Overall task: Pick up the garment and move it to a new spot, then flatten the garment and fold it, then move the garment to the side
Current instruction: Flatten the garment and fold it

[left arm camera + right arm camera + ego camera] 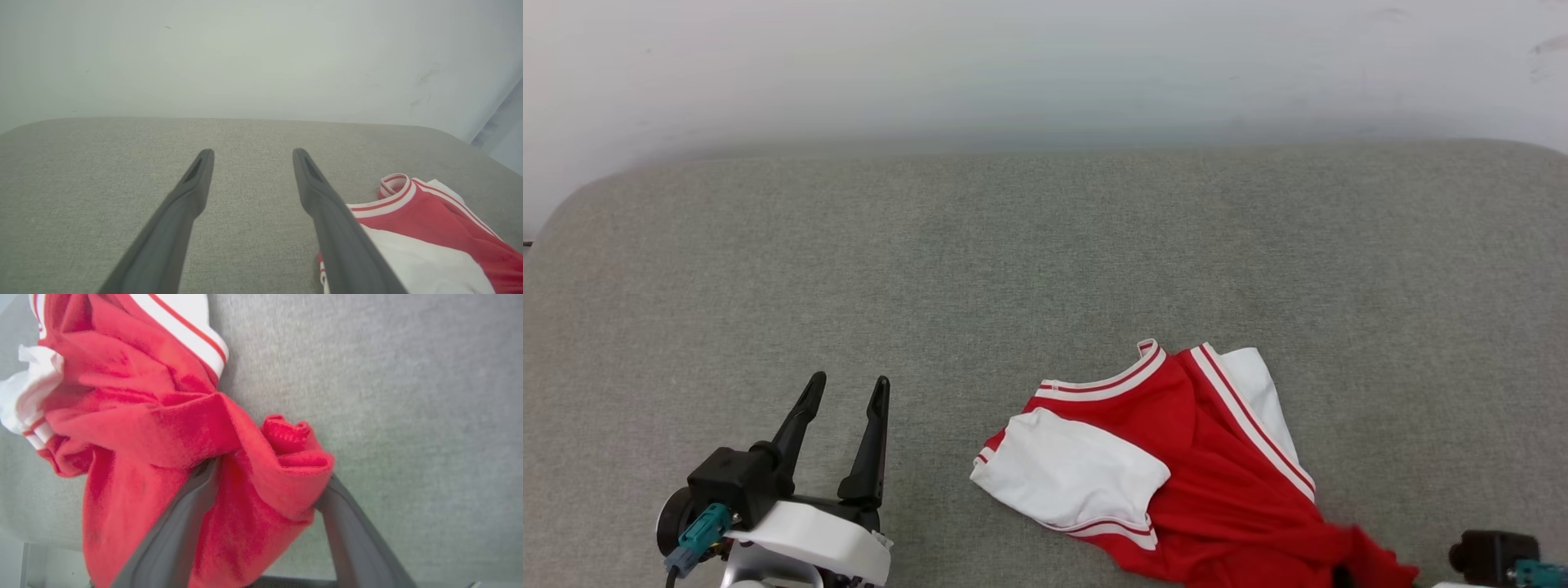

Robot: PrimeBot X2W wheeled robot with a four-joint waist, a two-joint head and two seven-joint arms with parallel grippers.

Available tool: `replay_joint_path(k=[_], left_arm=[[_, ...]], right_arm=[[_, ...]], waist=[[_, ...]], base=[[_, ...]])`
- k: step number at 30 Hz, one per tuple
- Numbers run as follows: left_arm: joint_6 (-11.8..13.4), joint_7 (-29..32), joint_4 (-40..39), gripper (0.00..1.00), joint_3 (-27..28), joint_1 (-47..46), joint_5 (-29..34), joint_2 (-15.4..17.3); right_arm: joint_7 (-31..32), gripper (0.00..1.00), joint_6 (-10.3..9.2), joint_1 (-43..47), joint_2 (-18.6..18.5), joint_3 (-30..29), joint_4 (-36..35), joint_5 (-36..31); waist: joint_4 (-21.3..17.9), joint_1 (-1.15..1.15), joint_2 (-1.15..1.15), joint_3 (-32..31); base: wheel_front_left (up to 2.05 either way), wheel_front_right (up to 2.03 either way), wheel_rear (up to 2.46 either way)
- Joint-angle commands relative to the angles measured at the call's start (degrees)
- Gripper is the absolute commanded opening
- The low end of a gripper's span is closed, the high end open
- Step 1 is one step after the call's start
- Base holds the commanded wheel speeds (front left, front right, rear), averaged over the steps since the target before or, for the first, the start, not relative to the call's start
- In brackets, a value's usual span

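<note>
The garment [1192, 457] is a red shirt with white sleeves and red-and-white striped trim. It lies crumpled at the near right of the grey surface, collar pointing away from me. My right gripper [269, 473] is at the garment's [155, 416] near right corner. Its jaws stand wide apart, so it is open, with a bunch of red cloth draped between and over the fingertips. Part of its dark body [1494, 555] shows at the lower right. My left gripper [849, 382] rests open and empty at the near left, a short way left of the garment [441, 220].
The grey fabric-covered surface [1045, 261] has rounded far corners and ends against a white wall [1045, 65]. Its near edge [49, 543] runs just behind the right gripper. There is bare surface left of and beyond the garment.
</note>
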Motion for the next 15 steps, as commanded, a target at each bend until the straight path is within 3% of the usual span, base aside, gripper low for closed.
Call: replay_joint_path(k=[1, 10, 15], left_arm=[[0.1, -0.01, 0.28, 1.0, 0.13, 0.09, -0.32, 0.19], [0.21, -0.56, 1.5, 1.0, 0.29, -0.38, -0.96, -0.37], [0.16, -0.85, 1.55, 1.0, 0.24, -1.31, -0.9, -0.69]], right_arm=[[-2.94, 1.0, -0.04, -1.34, 0.07, -0.18, -0.2, -0.04], [-20.59, 1.0, -0.04, -7.25, 0.04, -3.61, -0.9, -1.83], [-19.48, 1.0, -0.04, -12.57, 0.05, -5.01, 2.28, -5.89]], waist=[[0.25, 0.0, 0.0, 0.08], [1.6, 0.0, 0.0, -0.03], [2.58, 0.0, 0.0, 0.84]], base=[[0.0, 0.0, 0.0], [0.0, 0.0, 0.0], [0.0, 0.0, 0.0]])
